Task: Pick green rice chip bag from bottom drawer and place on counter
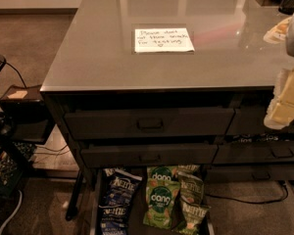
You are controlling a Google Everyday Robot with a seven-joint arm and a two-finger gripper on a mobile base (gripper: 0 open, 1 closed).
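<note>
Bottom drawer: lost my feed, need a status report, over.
Hand high at right edge, by the glossy grey counter front. Bright green crinkly "dang" bag lying in open dark bottom drawer. Nothing lying over it.

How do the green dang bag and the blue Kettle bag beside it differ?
The bright green crinkly dang bag bears a round dark green logo; the dark blue crinkly Kettle bag bears white lettering. Green lies right, blue left. Both lie in the dark bottom drawer. The pale claw hangs at far right.
</note>
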